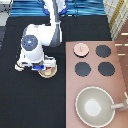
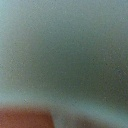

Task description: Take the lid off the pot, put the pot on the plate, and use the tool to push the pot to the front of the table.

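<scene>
Hovering low over the plate (image 1: 48,73), my gripper (image 1: 42,66) sits on the black table (image 1: 20,105) just off the stove panel's (image 1: 95,75) left edge in the exterior view, pressed so close to the work that the hand covers most of what lies beneath it. Only a crescent of the cream plate shows past the blue block, with a reddish patch at its middle that I take to be the pot (image 1: 48,73) sitting on it (the hand hides the rim and side tabs, so I offer that as a judgement). The lid (image 1: 80,48) is already off: the pale-pink disc with its small knob lies flat on the stove panel's top-left burner position, well apart from the plate, parked where it cannot get in the way. The large grey sink bowl sits in the stove panel's lower part, its tap at the exterior view's right, with three black burners (image 1: 103,51) bare above it. Whether my fingers stand apart or together, I cannot tell. The wrist view gives only a pale grey-green blur with a reddish-brown patch at one corner, which fits a camera held hard against something. I cannot find the spatula anywhere in either view.
</scene>
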Controlling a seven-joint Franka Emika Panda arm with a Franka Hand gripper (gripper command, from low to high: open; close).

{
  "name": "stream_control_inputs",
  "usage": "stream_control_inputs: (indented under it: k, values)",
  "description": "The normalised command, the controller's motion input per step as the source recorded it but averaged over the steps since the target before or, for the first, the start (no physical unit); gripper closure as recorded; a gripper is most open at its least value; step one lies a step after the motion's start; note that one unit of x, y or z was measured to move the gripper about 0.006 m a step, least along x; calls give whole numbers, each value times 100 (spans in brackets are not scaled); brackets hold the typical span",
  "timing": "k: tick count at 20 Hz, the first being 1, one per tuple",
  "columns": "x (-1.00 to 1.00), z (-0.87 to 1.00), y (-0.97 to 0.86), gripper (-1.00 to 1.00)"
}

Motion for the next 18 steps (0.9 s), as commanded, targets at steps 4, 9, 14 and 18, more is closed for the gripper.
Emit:
stream_control_inputs:
  k: [4,9,14,18]
  values:
    - [-40,77,-27,-100]
    - [-60,73,-34,-100]
    - [-52,63,-40,-100]
    - [-33,41,-61,-100]
